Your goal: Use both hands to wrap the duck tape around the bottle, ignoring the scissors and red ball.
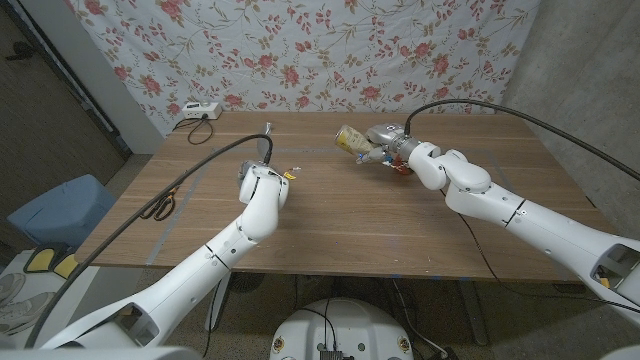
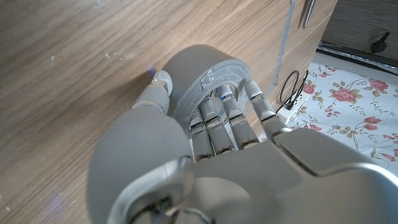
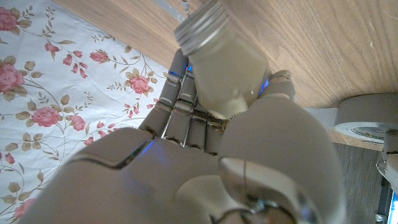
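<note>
My left hand (image 1: 262,180) stands left of the table's middle. In the left wrist view its fingers (image 2: 239,112) reach into the hole of a grey duct tape roll (image 2: 202,68), thumb outside, and hold it against the wood. The roll (image 3: 367,113) also shows in the right wrist view. At the far middle my right hand (image 1: 400,148) grips a cream bottle (image 1: 350,138) with a silver cap, lying tilted with the cap end towards my left hand. In the right wrist view the bottle (image 3: 222,62) sits between thumb and fingers (image 3: 180,106). The two hands are well apart.
Black-handled scissors (image 1: 160,206) lie near the table's left edge. A bit of red (image 1: 401,172) shows under my right wrist. A white device (image 1: 197,110) with a cable sits at the far left corner. A blue bin (image 1: 55,205) stands on the floor.
</note>
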Robot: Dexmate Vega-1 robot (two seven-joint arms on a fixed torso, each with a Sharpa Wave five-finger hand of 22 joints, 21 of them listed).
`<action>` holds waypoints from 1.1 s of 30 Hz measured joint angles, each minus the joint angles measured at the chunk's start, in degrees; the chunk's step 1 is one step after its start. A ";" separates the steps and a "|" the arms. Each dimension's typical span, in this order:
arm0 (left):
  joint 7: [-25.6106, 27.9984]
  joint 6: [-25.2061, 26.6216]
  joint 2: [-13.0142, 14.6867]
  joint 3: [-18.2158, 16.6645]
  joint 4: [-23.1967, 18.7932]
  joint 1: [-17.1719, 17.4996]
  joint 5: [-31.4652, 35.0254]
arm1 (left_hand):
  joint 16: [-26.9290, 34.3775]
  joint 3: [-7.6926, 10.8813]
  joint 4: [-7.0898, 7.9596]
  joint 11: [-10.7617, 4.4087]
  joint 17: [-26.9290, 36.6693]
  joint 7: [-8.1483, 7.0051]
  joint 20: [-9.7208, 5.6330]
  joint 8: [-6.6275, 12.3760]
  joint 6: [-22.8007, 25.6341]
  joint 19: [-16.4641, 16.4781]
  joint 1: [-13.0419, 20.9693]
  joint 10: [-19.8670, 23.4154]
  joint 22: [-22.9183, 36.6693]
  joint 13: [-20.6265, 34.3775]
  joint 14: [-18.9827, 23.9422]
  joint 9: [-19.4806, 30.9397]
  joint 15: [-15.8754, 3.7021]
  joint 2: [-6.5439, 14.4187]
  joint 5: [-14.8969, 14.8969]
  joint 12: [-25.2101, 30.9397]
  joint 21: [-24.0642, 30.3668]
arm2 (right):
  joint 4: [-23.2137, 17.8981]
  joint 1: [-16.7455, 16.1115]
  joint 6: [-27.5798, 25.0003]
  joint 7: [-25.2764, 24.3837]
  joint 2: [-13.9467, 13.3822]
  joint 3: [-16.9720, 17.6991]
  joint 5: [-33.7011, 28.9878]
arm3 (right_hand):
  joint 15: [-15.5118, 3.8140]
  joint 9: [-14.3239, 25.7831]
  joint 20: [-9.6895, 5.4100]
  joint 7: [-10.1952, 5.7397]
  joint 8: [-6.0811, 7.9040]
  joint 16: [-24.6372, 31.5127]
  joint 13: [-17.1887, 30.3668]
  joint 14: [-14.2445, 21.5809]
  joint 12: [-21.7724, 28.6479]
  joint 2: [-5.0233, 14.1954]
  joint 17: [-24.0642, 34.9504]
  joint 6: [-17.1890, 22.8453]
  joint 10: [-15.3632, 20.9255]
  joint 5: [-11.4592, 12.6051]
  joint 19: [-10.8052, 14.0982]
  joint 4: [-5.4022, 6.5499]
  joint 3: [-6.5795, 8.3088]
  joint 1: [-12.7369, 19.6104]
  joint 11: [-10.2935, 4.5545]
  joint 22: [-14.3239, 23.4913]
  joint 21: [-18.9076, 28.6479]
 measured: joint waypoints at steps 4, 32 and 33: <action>4.39 1.49 0.13 -0.05 0.15 1.20 -1.38 | 5.42 0.07 -0.08 2.66 0.00 1.91 0.12 0.88 1.91 1.76 0.00 2.63 0.63 -0.02 1.32 1.79 -0.34 -0.02 0.57 0.32 3.04 | -0.20 0.04 -0.03 0.10 0.08 -0.14 -0.56 | 0.00 0.23 0.00 0.00 -0.07 -0.01 0.06 0.00 0.00 -0.07 0.00 0.00 0.01 -0.03 0.00 -0.11 0.19 0.07 0.01 -0.09 0.00; 55.61 7.39 -4.55 -9.32 -8.64 7.51 -42.49 | 1.64 0.45 -0.51 3.85 10.15 4.77 -0.57 3.47 4.77 0.99 1.69 4.21 0.81 -0.03 9.00 4.86 -1.99 -1.72 1.48 12.19 6.04 | -0.12 -0.49 -1.71 -2.34 0.56 -0.23 -3.15 | 0.00 0.77 0.05 0.49 -0.81 0.00 0.64 0.00 0.00 -0.59 0.16 0.73 0.60 -0.22 -1.24 0.06 0.36 0.59 0.61 -1.06 1.08; 57.40 7.12 -4.55 -9.32 -8.64 7.51 -43.75 | 1.49 0.45 -0.51 3.86 10.15 4.77 -0.57 3.47 4.76 0.99 1.74 4.21 0.75 -0.03 9.00 4.86 -1.99 -1.76 1.48 12.22 6.04 | -0.15 -0.55 -1.71 -2.34 0.52 -0.21 -3.15 | 0.00 0.92 0.04 0.49 -0.87 0.00 0.64 0.00 0.00 -0.59 0.16 0.73 0.60 -0.22 -1.27 0.06 0.36 0.59 0.60 -1.13 1.08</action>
